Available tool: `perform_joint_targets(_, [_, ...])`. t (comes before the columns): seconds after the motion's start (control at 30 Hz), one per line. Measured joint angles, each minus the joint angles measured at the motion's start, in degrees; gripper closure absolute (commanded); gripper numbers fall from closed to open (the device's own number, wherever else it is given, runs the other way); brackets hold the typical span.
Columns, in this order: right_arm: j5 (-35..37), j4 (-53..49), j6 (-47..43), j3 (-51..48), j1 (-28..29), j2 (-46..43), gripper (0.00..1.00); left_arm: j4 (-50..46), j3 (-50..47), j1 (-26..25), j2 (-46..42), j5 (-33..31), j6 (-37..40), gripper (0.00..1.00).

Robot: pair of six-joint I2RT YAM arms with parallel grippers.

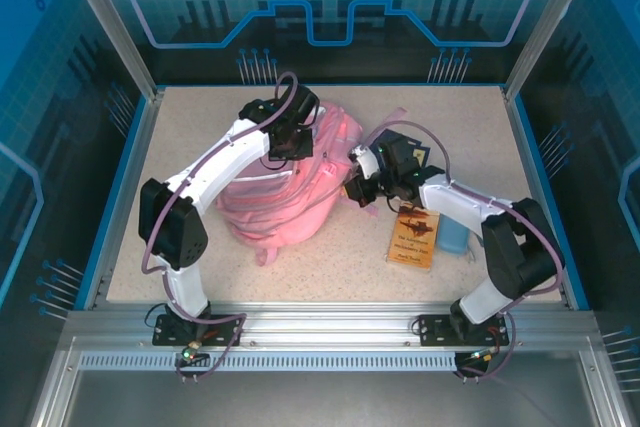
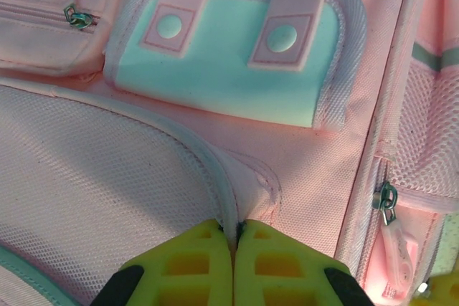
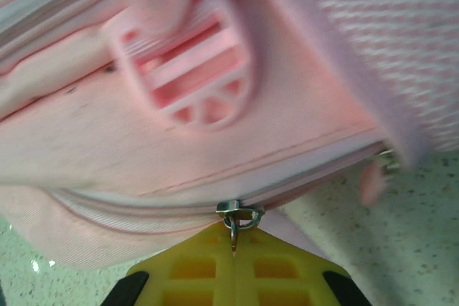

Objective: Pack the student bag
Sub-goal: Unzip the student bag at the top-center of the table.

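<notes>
Pink soft fabric backpack [image 1: 300,177]: my left pincer [image 2: 234,245] pinches its seam [image 2: 224,191] to anchor it; my right pincer [image 3: 234,249] nips its metal zip pull [image 3: 239,214], presumably for unzipping.

1. The student bag [image 1: 290,187] is soft pink woven cloth, matt, with stitched seams.
2. Its mesh panel [image 2: 86,177], at 8 o'clock in the left wrist view, is fine open netting and looks rough.
3. The pale patch [image 2: 229,69] looks smooth, rubbery and matt.
4. The zip pull [image 3: 239,214] is shiny metal. The buckle [image 3: 190,69] at 11 o'clock from it is smooth pink plastic.
5. The left gripper [image 2: 235,233] and right gripper [image 3: 234,240] have matt yellow plastic fingers with moulded recesses.
6. The table [image 1: 330,267] is speckled and stone-like, with a faint sheen.
</notes>
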Motion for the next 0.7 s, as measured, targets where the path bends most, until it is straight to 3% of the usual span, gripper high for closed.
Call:
perform_joint_targets(0.23, [-0.02, 2.75, -0.44, -5.31, 5.75, -2.4, 1.0, 1.29, -0.35, 0.0, 0.37, 0.85, -2.38, 1.0])
perform_joint_targets(0.37, [1.57, 4.66, 0.15, -8.79, 5.81, -5.57, 0.69, 1.68, -0.63, 0.0, 0.37, 1.46, -2.38, 1.0])
perform_joint_targets(0.47, [3.85, 5.25, 1.57, -10.82, 4.61, -8.55, 0.57, 2.78, -0.66, 0.02, 0.37, 1.46, -2.38, 1.0])
perform_joint_targets(0.7, [6.25, 6.8, 3.48, -10.29, 4.5, -6.01, 0.46, 3.85, -0.66, 0.09, 0.37, 1.73, -2.38, 1.0])
